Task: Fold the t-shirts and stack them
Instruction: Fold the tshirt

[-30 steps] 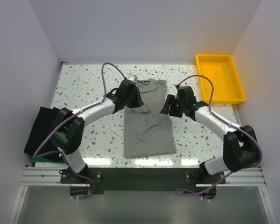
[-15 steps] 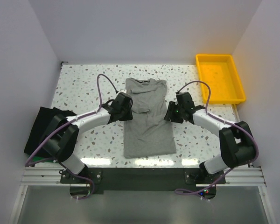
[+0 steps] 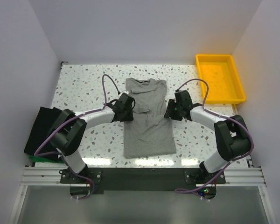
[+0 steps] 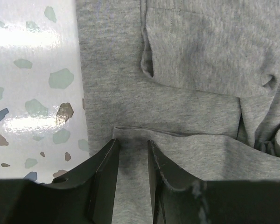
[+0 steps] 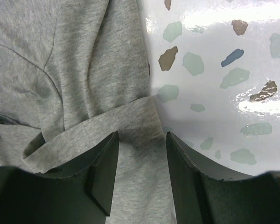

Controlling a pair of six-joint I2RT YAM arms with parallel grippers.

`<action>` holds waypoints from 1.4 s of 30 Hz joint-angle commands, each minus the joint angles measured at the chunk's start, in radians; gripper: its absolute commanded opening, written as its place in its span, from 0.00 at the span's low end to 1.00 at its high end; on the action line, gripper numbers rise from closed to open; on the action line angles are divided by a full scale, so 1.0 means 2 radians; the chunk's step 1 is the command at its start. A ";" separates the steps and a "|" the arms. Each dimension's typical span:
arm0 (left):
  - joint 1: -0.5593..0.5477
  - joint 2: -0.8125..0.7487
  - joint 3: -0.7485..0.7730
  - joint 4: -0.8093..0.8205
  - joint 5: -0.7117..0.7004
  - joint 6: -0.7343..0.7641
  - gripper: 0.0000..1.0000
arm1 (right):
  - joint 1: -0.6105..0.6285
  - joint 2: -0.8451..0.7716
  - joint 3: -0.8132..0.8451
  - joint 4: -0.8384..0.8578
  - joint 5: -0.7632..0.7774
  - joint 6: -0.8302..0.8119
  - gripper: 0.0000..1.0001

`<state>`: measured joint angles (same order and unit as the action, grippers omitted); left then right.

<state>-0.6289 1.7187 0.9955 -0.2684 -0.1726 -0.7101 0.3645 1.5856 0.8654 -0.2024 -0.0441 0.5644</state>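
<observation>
Grey t-shirt (image 3: 147, 133): matt heathered knit cloth. Table (image 3: 84, 79): glossy speckled terrazzo. Tray (image 3: 220, 80): smooth yellow plastic.

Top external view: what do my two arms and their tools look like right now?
Both the left arm and right arm have white tubular links between bulky black joint housings. A thin purple cable loops beside each. The left tool and right tool each carry two flat, angular matte-black fingers. No markings are legible.

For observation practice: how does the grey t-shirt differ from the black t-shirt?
The grey t-shirt lies in the middle of the table, sleeves folded in, lower body folded up; the black t-shirt sits folded at its left edge. The grey t-shirt is pale, the black t-shirt dark. Both are soft fabric.
</observation>
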 commanded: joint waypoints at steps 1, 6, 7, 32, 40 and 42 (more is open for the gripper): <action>0.001 -0.003 0.022 0.017 -0.016 0.016 0.36 | -0.001 0.009 0.020 0.023 0.001 -0.002 0.48; 0.001 0.009 0.031 0.012 -0.018 0.021 0.35 | -0.002 0.010 0.018 0.023 0.002 -0.001 0.42; 0.001 0.013 0.032 0.012 -0.018 0.021 0.35 | -0.001 0.012 0.018 0.022 0.001 -0.001 0.40; 0.001 -0.006 0.031 -0.015 -0.044 0.044 0.26 | -0.002 0.011 0.017 0.025 -0.009 0.001 0.12; 0.001 -0.001 0.030 0.009 -0.020 0.051 0.27 | -0.001 0.012 0.018 0.024 -0.008 -0.001 0.12; 0.001 0.000 0.030 0.008 -0.019 0.051 0.27 | -0.002 0.013 0.017 0.026 -0.009 -0.001 0.12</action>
<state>-0.6289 1.7287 1.0264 -0.2970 -0.2230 -0.6334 0.3641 1.6054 0.8677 -0.1936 -0.0536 0.5648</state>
